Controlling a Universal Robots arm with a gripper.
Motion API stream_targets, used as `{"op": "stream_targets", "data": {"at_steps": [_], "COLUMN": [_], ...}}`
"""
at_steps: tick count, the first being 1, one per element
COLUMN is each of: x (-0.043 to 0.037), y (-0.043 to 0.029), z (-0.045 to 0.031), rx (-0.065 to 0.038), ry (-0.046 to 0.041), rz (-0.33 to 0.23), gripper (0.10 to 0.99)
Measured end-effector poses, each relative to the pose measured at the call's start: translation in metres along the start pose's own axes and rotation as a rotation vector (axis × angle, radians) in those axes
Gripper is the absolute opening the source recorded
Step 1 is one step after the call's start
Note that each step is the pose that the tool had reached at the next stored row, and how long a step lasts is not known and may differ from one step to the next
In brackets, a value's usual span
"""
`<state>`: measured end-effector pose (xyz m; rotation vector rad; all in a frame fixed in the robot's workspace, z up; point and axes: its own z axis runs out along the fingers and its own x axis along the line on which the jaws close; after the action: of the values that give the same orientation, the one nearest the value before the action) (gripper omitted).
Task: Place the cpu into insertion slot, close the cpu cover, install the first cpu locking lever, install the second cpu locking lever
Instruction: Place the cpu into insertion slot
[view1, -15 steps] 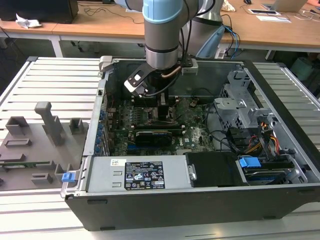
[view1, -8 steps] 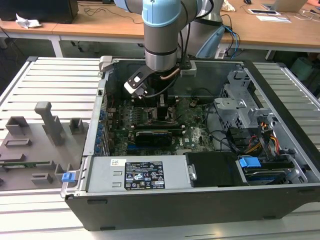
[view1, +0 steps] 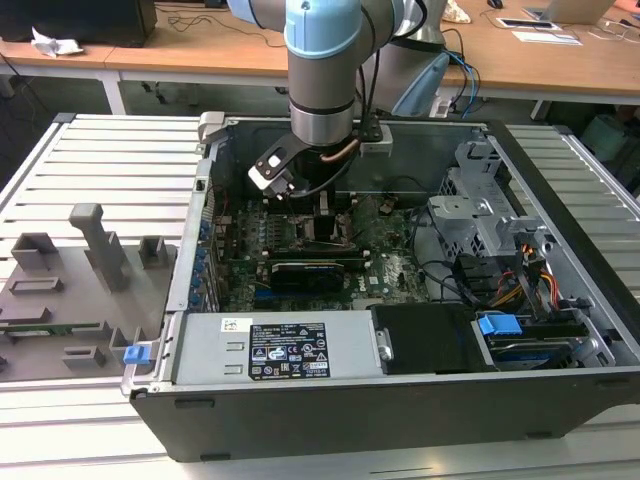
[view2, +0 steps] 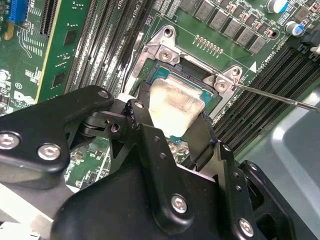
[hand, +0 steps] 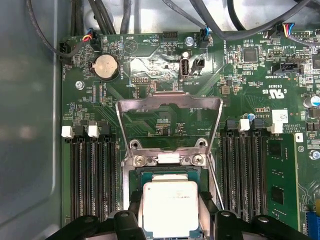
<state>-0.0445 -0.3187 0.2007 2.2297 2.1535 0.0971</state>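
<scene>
One arm (view1: 322, 60) drops into the open PC case (view1: 400, 410), near its far wall, w/ the gripper (hand: 170, 206) low over the motherboard (hand: 150, 75). Pincer is clamped on the cpu (view2: 175, 102): black fingers (hand: 134, 212) press two opposite edges, silvery top facing up. Cpu is right at the socket (hand: 170, 174), approx. mid-board, btw two banks of memory slots (hand: 90, 175); can't tell if it's fully seated or just above. Cpu cover (hand: 169, 99) is swung open, standing up off its hinge at the socket edge away from the gripper, w/ green board showing thru its open ctr. In the second wrist view a thin locking lever (view2: 280, 97) runs out from a socket corner across the memory slots. Coin cell (hand: 106, 66) sits beyond the cover, near the board's edge. Case lies on a slatted table (view1: 120, 150), w/ grey fixtures (view1: 100, 250) on it toward the exterior view's left.
</scene>
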Motion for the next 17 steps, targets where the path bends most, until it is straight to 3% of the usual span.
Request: {"op": "stream_targets", "data": {"at_steps": [8,17], "x": [0.0000,-0.0001], "y": [0.0002,-0.0001], "z": [-0.0012,0.0022], "rx": [0.000,0.000], "ry": [-0.0009,-0.0011], "rz": [0.000,0.000], "gripper": [0.529,0.529]}}
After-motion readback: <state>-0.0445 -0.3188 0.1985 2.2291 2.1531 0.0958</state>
